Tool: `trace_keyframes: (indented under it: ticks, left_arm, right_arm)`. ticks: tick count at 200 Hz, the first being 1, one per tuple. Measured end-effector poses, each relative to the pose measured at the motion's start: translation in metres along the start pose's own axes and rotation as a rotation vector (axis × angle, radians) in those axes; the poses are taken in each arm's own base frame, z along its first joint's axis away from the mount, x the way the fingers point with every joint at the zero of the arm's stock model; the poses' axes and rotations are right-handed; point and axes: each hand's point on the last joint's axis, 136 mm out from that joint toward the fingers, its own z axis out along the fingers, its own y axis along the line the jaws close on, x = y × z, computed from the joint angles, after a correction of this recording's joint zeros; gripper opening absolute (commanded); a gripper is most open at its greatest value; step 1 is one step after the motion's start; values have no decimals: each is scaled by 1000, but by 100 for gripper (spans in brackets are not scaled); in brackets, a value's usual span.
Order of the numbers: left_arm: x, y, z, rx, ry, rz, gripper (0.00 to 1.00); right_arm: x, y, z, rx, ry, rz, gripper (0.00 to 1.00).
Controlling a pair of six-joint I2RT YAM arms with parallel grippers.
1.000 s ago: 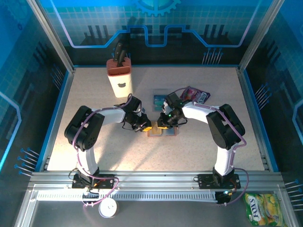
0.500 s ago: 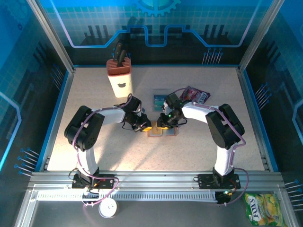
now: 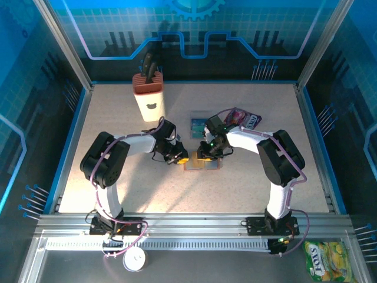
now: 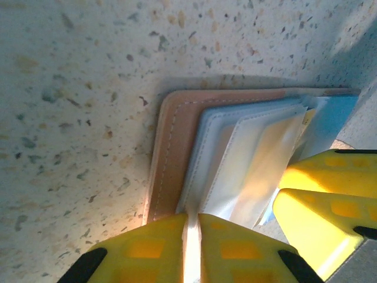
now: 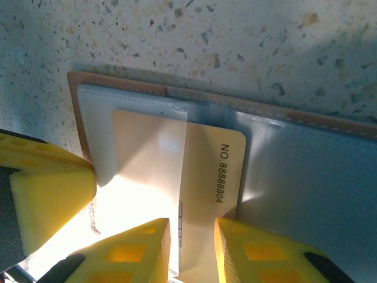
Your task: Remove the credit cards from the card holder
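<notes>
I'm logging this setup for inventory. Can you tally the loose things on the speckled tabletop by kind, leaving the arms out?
Knife block: 1
Purple snack packet: 1
Card holder: 1
Clear tray: 1
Credit cards: 2, one teal in a clear tray, one tan partly out of its sleeve
Total: 6

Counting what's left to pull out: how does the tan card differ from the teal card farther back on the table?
The tan card is partly tucked in a clear sleeve of the card holder; the teal card lies in a clear tray on the table, apart from it. The tan one carries a printed number; the teal one's face is too small to read. Both are thin rectangles lying flat.
</notes>
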Motion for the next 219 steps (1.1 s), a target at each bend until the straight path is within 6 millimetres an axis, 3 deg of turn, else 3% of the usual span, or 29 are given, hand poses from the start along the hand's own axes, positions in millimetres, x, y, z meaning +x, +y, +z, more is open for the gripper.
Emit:
trace_keyframes:
  ticks: [51,139,219]
  left_arm:
    - [-1,-3,-7,-19,-8,-4,14]
    - [7,-28,-5,0,1,50,8]
    - [8,-25,0,-12,9,48,7]
  right_arm:
    - [1,1,-4,-1,-2,-9,29]
    - [-1,5,-5,-23,-9,-14,29]
    - [-1,8,2,-55,0,-9,29]
